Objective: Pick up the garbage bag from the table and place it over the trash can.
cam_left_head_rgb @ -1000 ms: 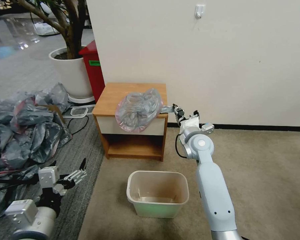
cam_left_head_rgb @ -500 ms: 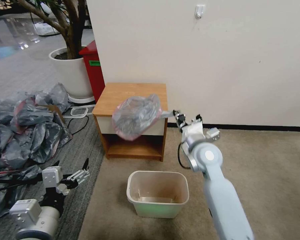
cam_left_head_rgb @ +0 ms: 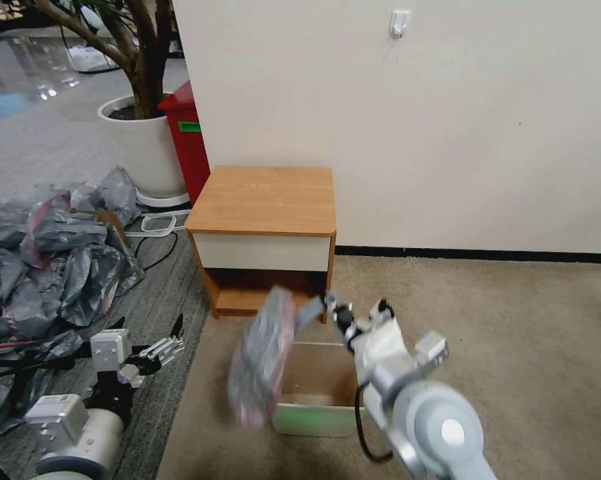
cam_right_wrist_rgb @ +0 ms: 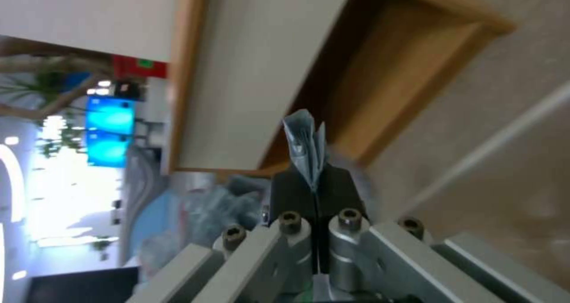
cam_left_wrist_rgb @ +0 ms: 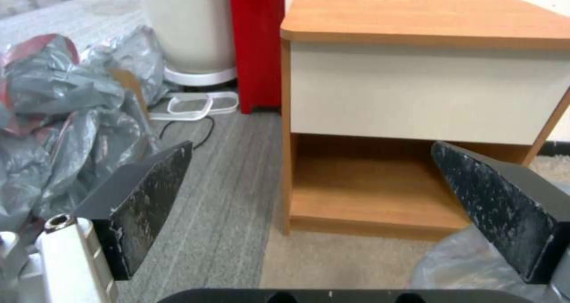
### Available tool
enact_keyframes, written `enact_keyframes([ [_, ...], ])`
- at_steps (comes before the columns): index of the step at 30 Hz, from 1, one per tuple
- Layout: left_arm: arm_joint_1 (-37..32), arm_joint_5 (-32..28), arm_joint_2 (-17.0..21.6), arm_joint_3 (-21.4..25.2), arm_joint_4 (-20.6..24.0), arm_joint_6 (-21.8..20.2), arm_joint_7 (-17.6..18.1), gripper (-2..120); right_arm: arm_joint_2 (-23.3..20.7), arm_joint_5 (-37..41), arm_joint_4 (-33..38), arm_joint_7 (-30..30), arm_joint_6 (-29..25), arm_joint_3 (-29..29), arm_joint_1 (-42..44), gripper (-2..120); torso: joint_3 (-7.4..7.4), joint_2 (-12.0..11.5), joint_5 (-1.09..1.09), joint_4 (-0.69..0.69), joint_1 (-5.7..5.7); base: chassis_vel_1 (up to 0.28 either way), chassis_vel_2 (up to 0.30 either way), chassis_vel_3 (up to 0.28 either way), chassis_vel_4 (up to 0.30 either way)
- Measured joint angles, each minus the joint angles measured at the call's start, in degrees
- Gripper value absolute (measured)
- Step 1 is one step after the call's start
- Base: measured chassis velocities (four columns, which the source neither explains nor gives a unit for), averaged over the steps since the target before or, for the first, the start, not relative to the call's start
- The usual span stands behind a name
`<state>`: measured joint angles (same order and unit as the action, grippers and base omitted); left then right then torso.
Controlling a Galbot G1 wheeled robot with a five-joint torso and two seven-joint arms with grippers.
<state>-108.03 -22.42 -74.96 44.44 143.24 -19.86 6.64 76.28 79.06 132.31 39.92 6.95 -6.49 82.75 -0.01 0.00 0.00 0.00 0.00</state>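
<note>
Garbage bag point(cam_left_head_rgb: 260, 357) before trash can point(cam_left_head_rgb: 313, 417)

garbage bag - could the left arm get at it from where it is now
Probably yes. The garbage bag hangs from the shut right end effector over the trash can, with open carpet between it and the open left end effector. The left wrist view shows bag plastic right by one finger.

Head looks down; both wrists face the nightstand point(cam_left_head_rgb: 263, 200).
</note>
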Motion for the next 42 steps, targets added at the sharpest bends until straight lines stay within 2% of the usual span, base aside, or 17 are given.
enact_keyframes([
  [6,0.7,0.0,0.1,-0.6,0.0,0.0,0.0,100,-0.8,-4.5,0.0,-0.3,-0.5,-0.6,3.7,0,0.0,0.0,0.0,0.0,0.0,0.0,0.0,0.0,0.0],
  [13,0.8,0.0,0.5,-0.4,0.0,0.0,-0.1,100,-0.9,-4.7,0.3,0.1,1.4,-2.0,5.1,0,0.0,0.0,0.0,0.0,0.0,0.0,0.0,0.0,0.0],
  [15,0.8,0.0,0.6,-0.4,0.0,0.0,-0.1,100,-1.1,-5.2,0.5,0.2,1.6,-2.2,5.6,12,0.0,0.0,0.0,0.0,0.0,0.0,0.0,0.0,0.0],
  [16,0.8,0.0,0.6,-0.4,0.0,0.0,-0.1,100,-1.1,-5.2,0.5,0.2,1.6,-2.2,5.6,12,0.0,0.0,0.0,0.0,0.0,0.0,0.0,0.0,0.0],
  [19,0.9,-0.1,0.7,-0.4,0.0,0.0,-0.1,100,-1.1,-5.5,1.0,0.3,1.5,-2.5,6.1,22,0.0,0.0,0.0,0.0,0.0,0.0,0.0,0.0,0.0],
  [20,1.0,-0.1,0.7,-0.4,0.0,0.0,-0.2,100,-1.0,-5.7,1.3,0.4,1.5,-2.8,6.4,30,0.0,0.0,0.0,0.0,0.0,0.0,0.0,0.0,0.0],
  [21,1.0,-0.1,0.7,-0.4,0.0,0.0,-0.2,100,-1.0,-5.7,1.3,0.4,1.5,-2.8,6.4,30,0.0,0.0,0.0,0.0,0.0,0.0,0.0,0.0,0.0],
  [24,1.1,-0.1,0.8,-0.6,0.0,0.0,-0.4,100,-0.9,-6.9,1.8,0.6,1.4,-3.4,7.2,43,0.0,0.0,0.0,0.0,0.0,0.0,0.0,0.0,0.0],
  [25,1.1,-0.1,0.8,-0.6,0.0,0.0,-0.4,100,-0.9,-6.9,1.8,0.6,1.4,-3.4,7.2,43,0.0,0.0,0.0,0.0,0.0,0.0,0.0,0.0,0.0],
  [33,1.2,-0.3,1.1,-1.3,0.0,-0.1,-0.6,100,-0.6,-8.0,4.5,0.7,1.2,-5.5,8.9,77,0.0,0.0,0.0,0.0,0.0,0.0,0.0,0.0,0.0],
  [36,1.0,-0.3,1.3,-1.6,0.0,-0.5,-0.7,100,-0.7,-8.1,5.5,0.7,1.3,-6.0,9.2,84,0.01,0.0,0.0,0.0,0.0,0.0,0.0,0.0,0.0],
  [38,0.9,-0.2,1.4,-1.7,0.0,-0.7,-0.7,100,-0.8,-8.3,7.2,0.7,1.3,-6.8,9.9,95,0.0,0.0,0.0,0.0,0.0,0.0,0.0,0.0,0.0],
  [42,0.9,-0.2,1.7,-2.1,0.0,-1.1,-0.8,100,-1.1,-8.6,8.9,0.7,1.4,-8.0,11.0,100,0.0,0.0,0.01,0.01,0.0,0.0,0.0,0.0,0.0],
])
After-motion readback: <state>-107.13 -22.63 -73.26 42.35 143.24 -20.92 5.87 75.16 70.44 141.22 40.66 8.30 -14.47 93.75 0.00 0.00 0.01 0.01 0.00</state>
